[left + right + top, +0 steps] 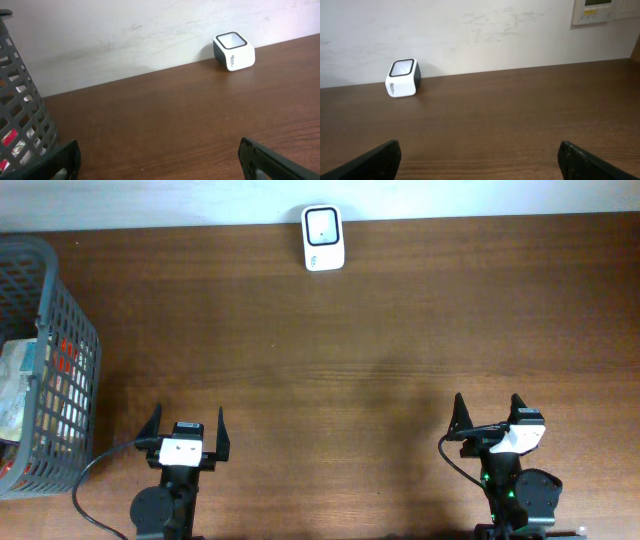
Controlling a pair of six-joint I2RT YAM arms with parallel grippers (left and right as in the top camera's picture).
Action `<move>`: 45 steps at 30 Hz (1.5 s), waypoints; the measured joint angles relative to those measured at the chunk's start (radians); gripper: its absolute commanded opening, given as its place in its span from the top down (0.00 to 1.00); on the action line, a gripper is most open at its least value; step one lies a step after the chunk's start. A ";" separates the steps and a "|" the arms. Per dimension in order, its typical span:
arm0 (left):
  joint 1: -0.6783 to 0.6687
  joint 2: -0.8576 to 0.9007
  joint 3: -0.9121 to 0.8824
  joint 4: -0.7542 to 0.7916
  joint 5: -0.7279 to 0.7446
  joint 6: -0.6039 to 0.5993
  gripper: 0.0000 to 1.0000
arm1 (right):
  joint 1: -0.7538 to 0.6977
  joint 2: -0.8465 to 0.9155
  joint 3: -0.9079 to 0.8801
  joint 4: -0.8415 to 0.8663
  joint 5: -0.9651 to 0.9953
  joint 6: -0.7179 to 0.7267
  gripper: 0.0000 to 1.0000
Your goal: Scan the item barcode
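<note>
My left tool and right tool both stand spread wide, nothing between their dark tapered fingers, well above the near edge of the smooth, brown wood-grain tabletop. At my left sits a grey plastic lattice basket holding crinkled packets. The scanner, a small rounded white box with a dark square window, rests at the far edge against the scuffed white wall, well apart from both tools.
</note>
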 measured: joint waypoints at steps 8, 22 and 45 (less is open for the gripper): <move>0.000 0.000 0.000 0.000 0.000 0.000 0.01 | 0.000 0.000 0.000 0.000 0.000 0.000 0.01; 0.000 0.000 0.000 0.000 0.000 0.000 0.01 | 0.000 0.000 0.000 0.000 0.000 0.000 0.01; 0.000 0.000 0.002 0.047 0.009 -0.084 0.01 | 0.000 0.000 0.000 0.000 0.000 -0.001 0.01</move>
